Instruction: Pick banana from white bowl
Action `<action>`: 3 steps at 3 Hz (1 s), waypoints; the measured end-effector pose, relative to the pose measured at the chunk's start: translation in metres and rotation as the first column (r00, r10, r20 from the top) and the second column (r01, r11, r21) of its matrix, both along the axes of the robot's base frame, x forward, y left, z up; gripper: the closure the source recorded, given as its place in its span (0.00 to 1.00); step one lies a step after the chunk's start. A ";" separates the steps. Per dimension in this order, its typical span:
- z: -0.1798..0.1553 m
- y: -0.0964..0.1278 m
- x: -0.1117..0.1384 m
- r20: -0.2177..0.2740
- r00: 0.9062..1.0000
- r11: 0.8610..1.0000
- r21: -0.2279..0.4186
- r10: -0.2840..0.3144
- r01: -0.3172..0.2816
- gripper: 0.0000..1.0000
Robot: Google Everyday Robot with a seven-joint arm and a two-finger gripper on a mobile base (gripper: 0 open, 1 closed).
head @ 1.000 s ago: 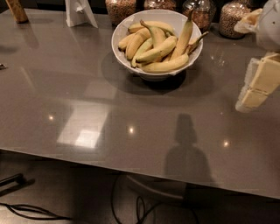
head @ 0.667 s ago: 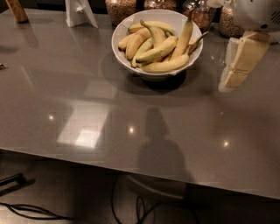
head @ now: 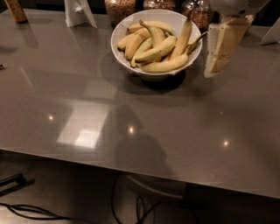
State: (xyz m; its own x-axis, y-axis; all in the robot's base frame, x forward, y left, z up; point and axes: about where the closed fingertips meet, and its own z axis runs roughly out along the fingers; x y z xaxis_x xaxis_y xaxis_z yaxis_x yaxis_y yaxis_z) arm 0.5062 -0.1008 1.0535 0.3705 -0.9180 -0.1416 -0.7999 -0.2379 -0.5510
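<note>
Evidently the gripper (head: pixel 216 65) is hung empty just beside the white bowl (head: pixel 117 39), judged ready for approach; it is fully open. The banana (head: pixel 166 65) is piled inside, close beside it.

pincer (head: pixel 217 69) beside bowl (head: pixel 151 75), jars (head: pixel 120 8) perhaps crowding behind

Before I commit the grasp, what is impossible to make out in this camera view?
- Gripper, hanging just right of the white bowl: the arm above it is cut off by the top edge.
- Banana pile: lower bananas are buried under the top ones and behind the bowl wall.
- Jars behind the bowl: tops cut off by the top edge.
</note>
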 end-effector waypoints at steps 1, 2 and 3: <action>0.000 0.000 0.000 0.001 1.000 1.000 0.000 0.000 0.000 0.00; -0.001 0.007 0.019 0.080 0.994 0.995 -0.064 0.077 -0.072 0.00; -0.003 0.033 0.059 0.183 0.958 0.971 -0.128 0.221 -0.200 0.00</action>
